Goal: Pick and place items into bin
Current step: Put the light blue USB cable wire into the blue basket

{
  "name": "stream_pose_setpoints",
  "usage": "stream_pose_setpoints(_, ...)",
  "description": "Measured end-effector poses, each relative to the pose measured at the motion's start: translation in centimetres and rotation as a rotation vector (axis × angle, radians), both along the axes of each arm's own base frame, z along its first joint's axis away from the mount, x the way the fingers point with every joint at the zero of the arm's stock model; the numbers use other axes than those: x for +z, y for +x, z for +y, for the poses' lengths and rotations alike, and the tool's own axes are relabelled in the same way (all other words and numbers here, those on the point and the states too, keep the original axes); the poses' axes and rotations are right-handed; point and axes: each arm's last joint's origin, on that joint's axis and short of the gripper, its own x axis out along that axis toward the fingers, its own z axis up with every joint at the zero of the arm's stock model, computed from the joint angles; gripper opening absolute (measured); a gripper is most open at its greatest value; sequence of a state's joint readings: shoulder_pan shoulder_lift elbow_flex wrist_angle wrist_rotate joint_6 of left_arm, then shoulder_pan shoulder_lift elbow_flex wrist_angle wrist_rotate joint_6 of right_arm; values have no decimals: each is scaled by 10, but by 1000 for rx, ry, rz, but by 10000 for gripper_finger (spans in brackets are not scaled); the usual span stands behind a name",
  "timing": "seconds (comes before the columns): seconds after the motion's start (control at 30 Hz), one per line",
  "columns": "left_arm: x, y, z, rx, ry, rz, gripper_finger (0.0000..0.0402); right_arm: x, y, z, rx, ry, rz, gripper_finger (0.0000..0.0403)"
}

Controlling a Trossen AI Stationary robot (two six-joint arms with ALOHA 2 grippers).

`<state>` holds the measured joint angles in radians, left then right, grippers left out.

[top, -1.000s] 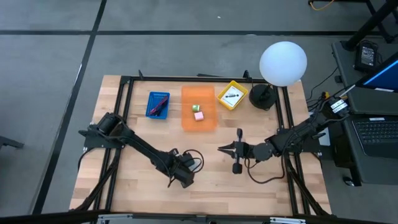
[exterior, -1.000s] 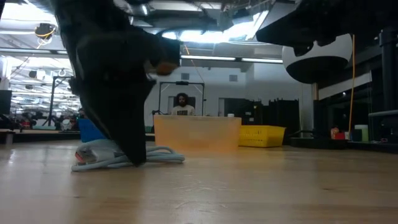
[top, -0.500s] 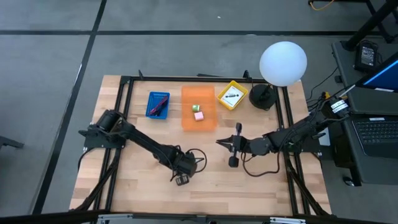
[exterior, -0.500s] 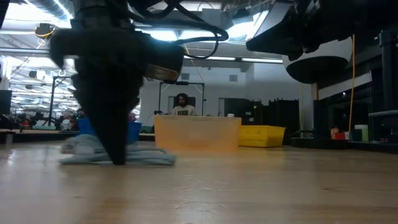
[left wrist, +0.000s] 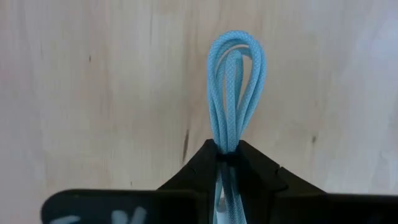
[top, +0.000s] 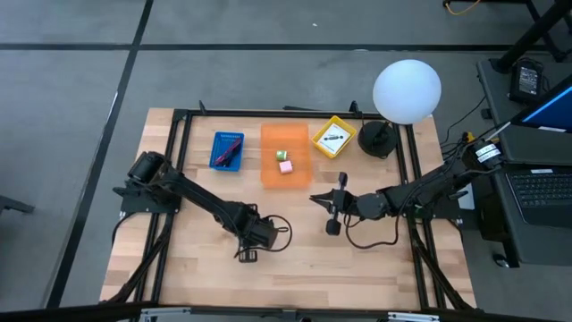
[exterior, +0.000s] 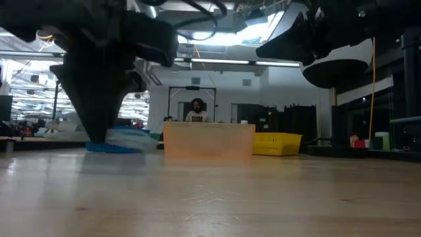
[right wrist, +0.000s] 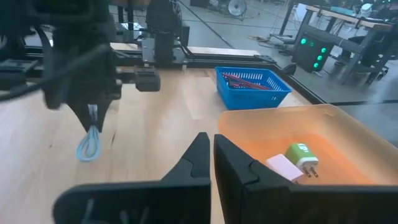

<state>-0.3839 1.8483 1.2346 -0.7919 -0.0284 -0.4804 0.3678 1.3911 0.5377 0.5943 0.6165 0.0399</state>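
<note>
One light-blue cord [left wrist: 233,93] hangs clamped in your left gripper [left wrist: 225,157]; carry it to a bin [top: 285,155]. Right gripper [right wrist: 213,144] waits, fingers together.

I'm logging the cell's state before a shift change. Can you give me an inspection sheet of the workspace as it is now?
Surface: wooden table, bare in front.
Job's things: light-blue cord pinched in the left gripper; pink block and green plug in the orange bin; dark-red cord in the blue bin; black piece in the yellow bin.
Clutter: white globe lamp.
Grippers: left shut on the cord; right gripper shut, empty, near the orange bin.
Cables: black arm cables.
Surroundings: laptop; person beyond the table.
</note>
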Motion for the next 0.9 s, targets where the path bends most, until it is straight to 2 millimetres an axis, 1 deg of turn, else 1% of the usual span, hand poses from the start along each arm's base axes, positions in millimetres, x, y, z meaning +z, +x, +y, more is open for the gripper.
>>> stream_pose_setpoints(0.1, 9, -1, 2, -52, 7, -32, 32, 0, 0, -1, -4, 0, 0, 5)
stream_pose_setpoints(0.23, 25, -6, 7, -122, 57, -110, 32, 0, 0, -1, -4, 0, 0, 5)
stream_pose_setpoints(0.37, 39, -21, 16, -120, 116, -183, 40, 0, 0, -1, -4, 0, 1, 5)
stream_pose_setpoints(0.47, 48, -35, 23, -98, 131, -296, 37, 0, 0, -1, -4, 0, 1, 5)
stream_pose_setpoints(0.67, 51, -61, 40, -106, 78, -572, 34, 0, 0, -1, -4, 0, 1, 5)
stream_pose_setpoints(0.77, 47, -73, 51, -113, 78, -685, 37, 0, 0, -1, -4, 0, 1, 5)
stream_pose_setpoints(0.9, 39, -87, 64, -100, 79, -807, 32, 0, 0, -1, -4, 0, 1, 5)
